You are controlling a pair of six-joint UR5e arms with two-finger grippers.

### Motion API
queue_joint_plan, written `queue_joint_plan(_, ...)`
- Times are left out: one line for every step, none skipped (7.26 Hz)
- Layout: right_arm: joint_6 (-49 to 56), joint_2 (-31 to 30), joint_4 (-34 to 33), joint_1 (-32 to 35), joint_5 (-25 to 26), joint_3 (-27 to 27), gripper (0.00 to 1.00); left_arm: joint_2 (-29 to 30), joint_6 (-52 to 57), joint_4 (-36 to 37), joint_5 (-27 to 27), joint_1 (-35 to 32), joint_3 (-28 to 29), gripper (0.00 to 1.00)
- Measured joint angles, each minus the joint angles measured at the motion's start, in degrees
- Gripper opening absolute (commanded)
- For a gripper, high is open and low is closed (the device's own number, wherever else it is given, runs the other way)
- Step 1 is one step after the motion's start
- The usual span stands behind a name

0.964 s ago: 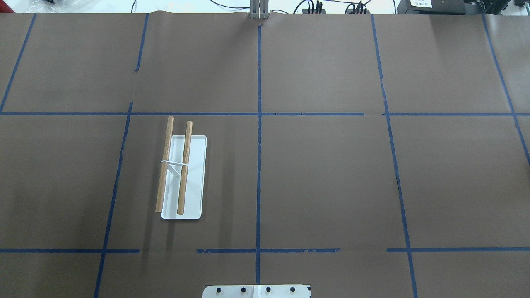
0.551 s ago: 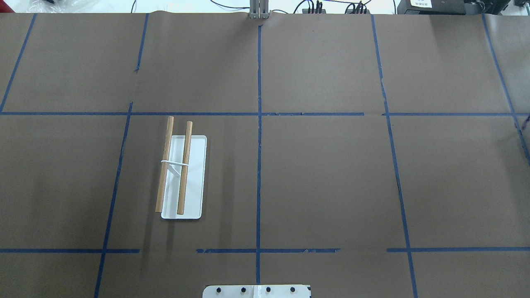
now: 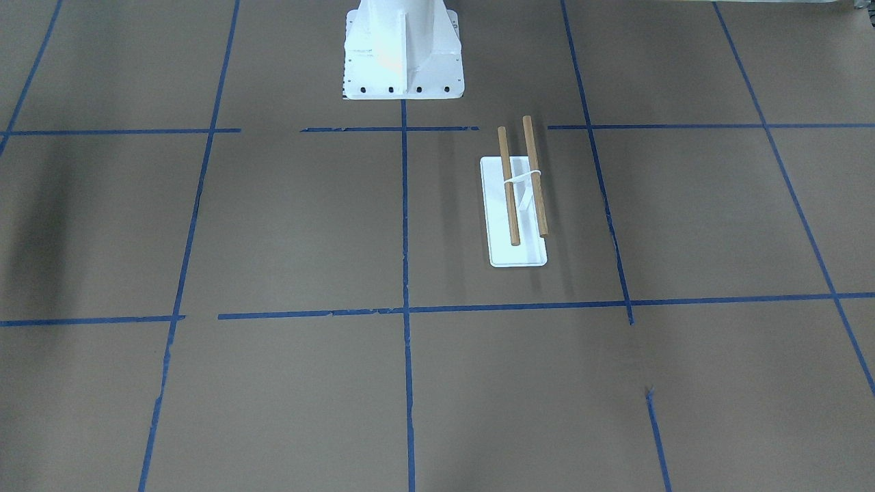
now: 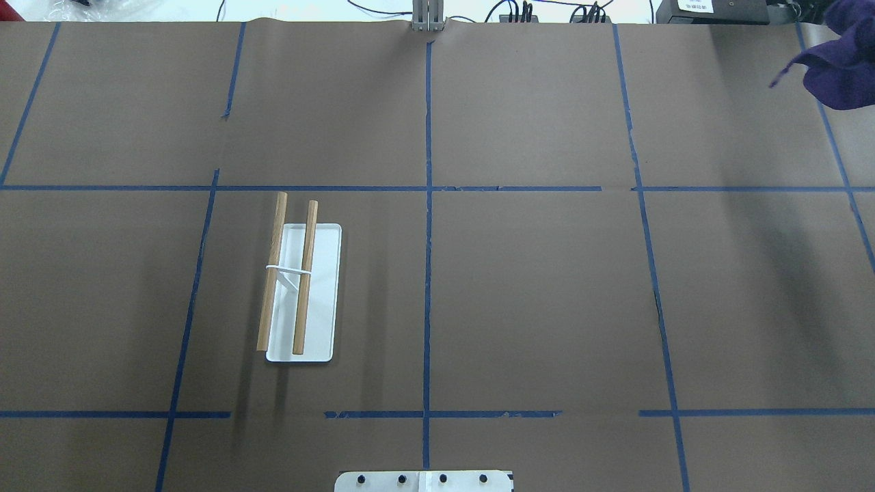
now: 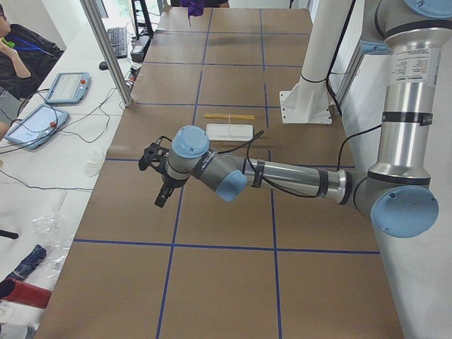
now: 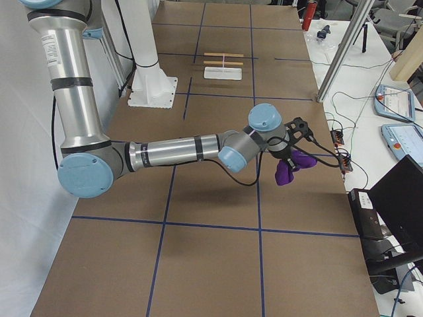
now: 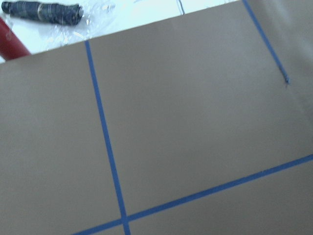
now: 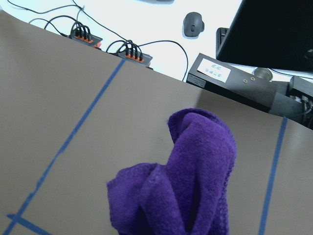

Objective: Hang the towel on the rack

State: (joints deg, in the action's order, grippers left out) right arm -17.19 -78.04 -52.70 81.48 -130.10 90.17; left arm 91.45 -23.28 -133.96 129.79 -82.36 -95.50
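Observation:
The rack [image 4: 301, 287] stands left of centre on the brown table: a flat white base with two parallel wooden rods, both bare. It also shows in the front view [image 3: 517, 205] and far off in both side views. A purple towel [image 4: 844, 68] hangs in the air at the far right; the right wrist view shows it bunched close below the camera [image 8: 190, 186]. My right gripper [image 6: 295, 146] is at the towel's top, and it is shut on it. My left gripper [image 5: 161, 198] hovers over bare table far from the rack, and it is open and empty.
The white bolted pedestal [image 3: 402, 48] stands at the robot's side of the table. Blue tape lines [image 4: 428, 205] cross the brown paper. Cables, power blocks [image 8: 131, 51] and a black box [image 8: 234, 81] lie past the far edge. A metal post [image 5: 106, 49] stands by the far edge.
The purple towel has come into the overhead view's top right corner, off the table. The rack has not moved.

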Motion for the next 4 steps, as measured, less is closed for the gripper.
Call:
queue_joint_plan(-6.0,3.2,0.1,-3.1,1.8,0.7,0.00,0.5,-10.7,-7.8,-4.5,4.0,0.2,1.00)
queue_joint_plan(-11.6,5.5,0.2,-6.7,5.0,2.1,0.00,1.9,-21.2,-12.4,-7.1,6.7,0.2,1.00)
queue_joint_plan(-16.9,7.1,0.3,-11.2,9.6,4.4,0.00,4.0,-32.4,-15.2,-8.3,9.0,0.3,1.00)
queue_joint_plan(-20.2,7.8,0.3,-15.7,14.1,7.1,0.00,6.2,-42.2,-16.8,-8.7,11.2,0.3,1.00)
